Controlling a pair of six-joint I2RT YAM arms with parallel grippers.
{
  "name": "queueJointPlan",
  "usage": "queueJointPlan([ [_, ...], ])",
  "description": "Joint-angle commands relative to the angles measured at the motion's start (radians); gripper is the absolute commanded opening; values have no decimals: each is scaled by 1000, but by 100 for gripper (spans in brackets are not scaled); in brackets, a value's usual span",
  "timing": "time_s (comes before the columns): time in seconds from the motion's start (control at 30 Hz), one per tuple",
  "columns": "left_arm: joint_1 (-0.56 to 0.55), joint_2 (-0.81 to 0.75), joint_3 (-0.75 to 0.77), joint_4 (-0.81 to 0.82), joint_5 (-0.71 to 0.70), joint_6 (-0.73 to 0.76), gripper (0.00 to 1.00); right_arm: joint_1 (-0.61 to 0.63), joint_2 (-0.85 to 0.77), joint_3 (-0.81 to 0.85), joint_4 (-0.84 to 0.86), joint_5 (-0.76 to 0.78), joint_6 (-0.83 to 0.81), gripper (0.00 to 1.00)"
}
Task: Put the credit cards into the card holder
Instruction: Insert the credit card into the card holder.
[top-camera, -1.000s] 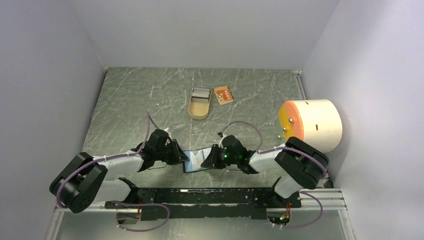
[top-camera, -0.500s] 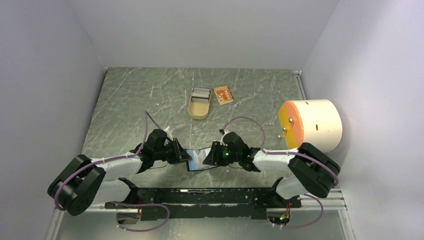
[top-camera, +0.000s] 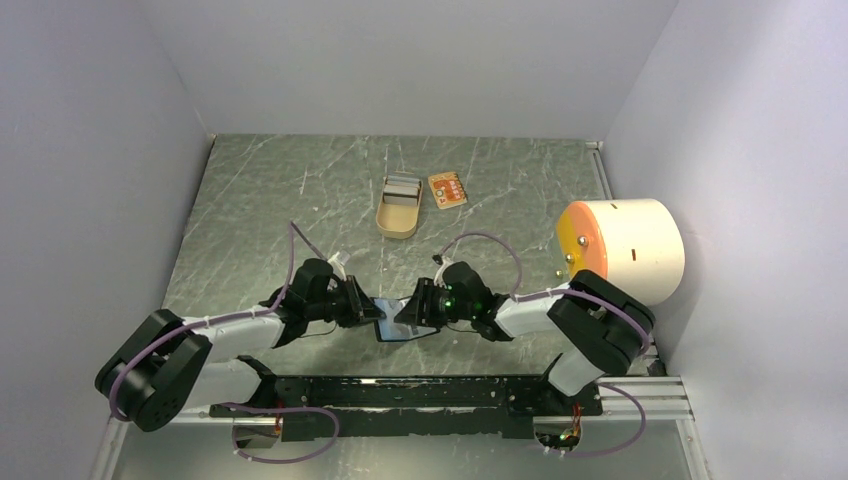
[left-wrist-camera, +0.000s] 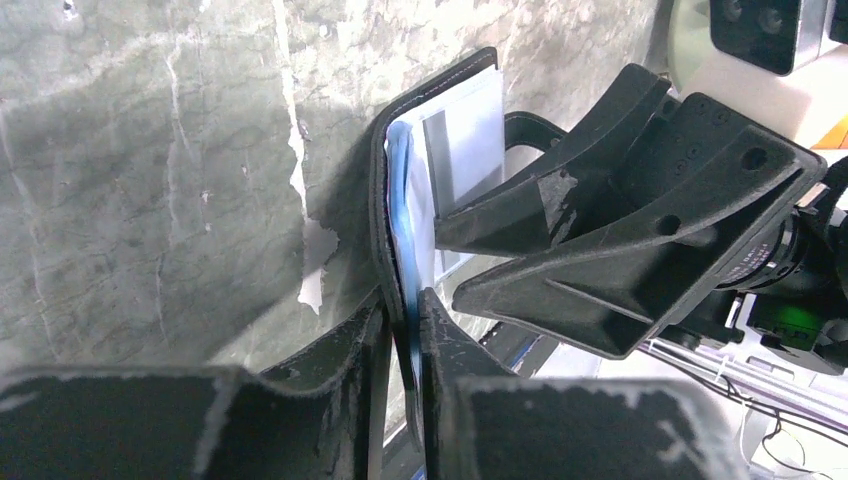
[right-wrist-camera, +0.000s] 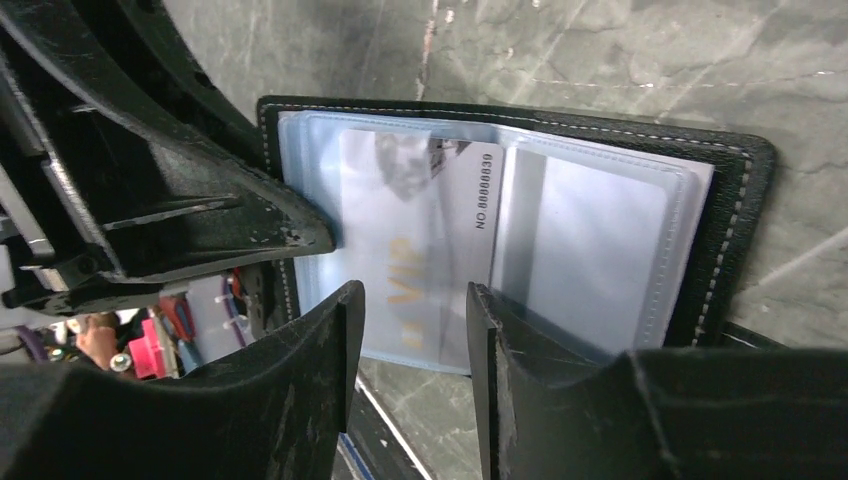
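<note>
The black card holder (right-wrist-camera: 738, 190) lies open low over the table's near edge, its blue-lined clear sleeves facing up. A pale grey-white credit card (right-wrist-camera: 420, 220) with gold lettering sits inside one sleeve. My left gripper (left-wrist-camera: 403, 305) is shut on the card holder's (left-wrist-camera: 383, 190) edge, pinching cover and lining. My right gripper (right-wrist-camera: 415, 310) stands open just over the sleeved card, nothing between its fingers. In the top view the left gripper (top-camera: 376, 314) and right gripper (top-camera: 406, 314) meet over the holder (top-camera: 395, 332). The tan-orange credit card (top-camera: 447, 189) lies flat at the back of the table.
A tan oblong tin (top-camera: 398, 207) sits just left of the orange card. A large white cylinder with an orange face (top-camera: 620, 250) stands against the right wall. Grey walls enclose the marbled table (top-camera: 260, 220) on three sides.
My right gripper has opened, letting go of the pale card in the sleeve, and has shifted slightly toward the back of the table. The left gripper keeps its hold on the card holder.
</note>
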Motion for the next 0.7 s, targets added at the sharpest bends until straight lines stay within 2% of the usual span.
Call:
queueJointPlan([
  [0.0, 3, 17, -5, 61, 36, 5, 22, -3, 5, -25, 149, -37, 41, 45],
  [0.17, 3, 34, 11, 50, 34, 14, 30, -3, -27, -26, 108, -10, 25, 44],
  [0.37, 4, 44, 38, -36, -22, 33, 24, -6, -67, 9, -55, 110, -11, 48],
  [0.67, 3, 70, 8, -12, -24, 31, 29, -1, 26, 48, -62, 114, -8, 50],
])
